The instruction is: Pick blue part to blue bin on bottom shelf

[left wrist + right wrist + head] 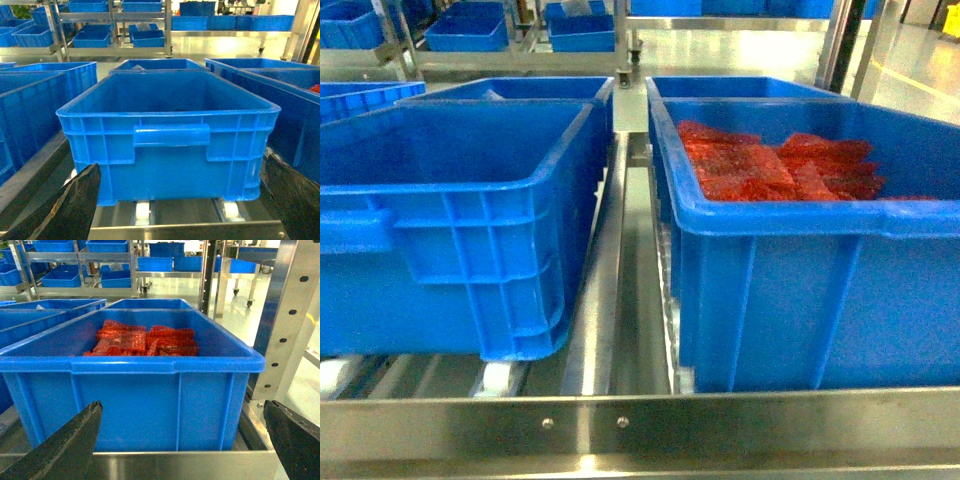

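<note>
Two large blue bins stand side by side on the bottom shelf, whose flat front rail (640, 425) and centre divider rail (600, 300) shine; a white roller (492, 378) shows under the left one. What shows of the left bin's (450, 200) inside holds nothing, and the right bin (800, 290) holds red packets (775, 165). No blue part is in view. My left gripper (181, 165) is open, low in front of the left bin (170, 135). Facing the right bin (150, 395), my right gripper (182, 404) is open too. Neither gripper shows in the head view.
More blue bins sit behind the front pair (520, 88) (740, 86), and another (30, 115) to the left. Racks with blue bins (470, 30) stand across the aisle. A perforated steel upright (285, 315) rises just right of the right bin.
</note>
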### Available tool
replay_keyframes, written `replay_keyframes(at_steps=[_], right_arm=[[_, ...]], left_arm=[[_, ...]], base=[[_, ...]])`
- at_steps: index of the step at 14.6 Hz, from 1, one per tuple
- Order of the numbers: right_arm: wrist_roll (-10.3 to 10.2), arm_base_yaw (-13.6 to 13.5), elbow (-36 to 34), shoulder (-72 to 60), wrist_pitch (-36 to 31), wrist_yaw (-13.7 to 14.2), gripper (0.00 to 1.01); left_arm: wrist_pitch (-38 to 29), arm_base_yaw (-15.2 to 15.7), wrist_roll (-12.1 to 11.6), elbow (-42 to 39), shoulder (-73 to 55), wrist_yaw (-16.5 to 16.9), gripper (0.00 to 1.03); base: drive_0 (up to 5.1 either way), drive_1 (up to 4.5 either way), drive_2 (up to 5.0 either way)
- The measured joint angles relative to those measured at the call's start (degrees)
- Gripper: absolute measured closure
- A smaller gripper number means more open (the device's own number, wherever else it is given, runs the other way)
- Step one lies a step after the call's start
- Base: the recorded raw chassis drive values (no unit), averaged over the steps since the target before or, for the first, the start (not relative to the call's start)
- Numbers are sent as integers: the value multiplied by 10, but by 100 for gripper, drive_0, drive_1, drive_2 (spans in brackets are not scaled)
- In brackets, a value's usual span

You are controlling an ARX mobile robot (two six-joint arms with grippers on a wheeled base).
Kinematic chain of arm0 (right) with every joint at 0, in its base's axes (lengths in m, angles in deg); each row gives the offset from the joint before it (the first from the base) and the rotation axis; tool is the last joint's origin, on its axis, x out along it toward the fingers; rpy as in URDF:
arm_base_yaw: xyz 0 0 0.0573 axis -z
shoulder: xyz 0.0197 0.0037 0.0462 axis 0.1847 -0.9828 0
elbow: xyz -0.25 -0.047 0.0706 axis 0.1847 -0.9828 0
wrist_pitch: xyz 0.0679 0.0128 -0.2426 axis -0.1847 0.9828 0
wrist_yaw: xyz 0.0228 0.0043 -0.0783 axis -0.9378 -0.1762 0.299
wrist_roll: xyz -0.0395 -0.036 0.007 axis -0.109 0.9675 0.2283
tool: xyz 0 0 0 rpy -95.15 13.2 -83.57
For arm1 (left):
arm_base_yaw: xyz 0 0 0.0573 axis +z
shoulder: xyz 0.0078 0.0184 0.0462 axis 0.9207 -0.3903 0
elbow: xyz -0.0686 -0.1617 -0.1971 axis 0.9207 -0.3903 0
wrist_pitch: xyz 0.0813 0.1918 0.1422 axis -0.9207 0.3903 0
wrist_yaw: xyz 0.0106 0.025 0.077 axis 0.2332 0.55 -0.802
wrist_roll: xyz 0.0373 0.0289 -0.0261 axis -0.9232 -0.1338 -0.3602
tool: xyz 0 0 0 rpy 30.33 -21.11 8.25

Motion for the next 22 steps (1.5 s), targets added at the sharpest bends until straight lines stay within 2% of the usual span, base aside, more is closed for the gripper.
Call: replay_keyframes(at_steps=[1, 22], right_arm=[[0, 0, 0, 0, 2, 0, 3], [0, 0, 0, 0, 1, 0, 3]], left_arm=[[1, 0, 0, 0, 0, 1, 5], [1, 0, 0, 0, 0, 0, 5]], base=[[12, -420, 444], [0, 0, 0]])
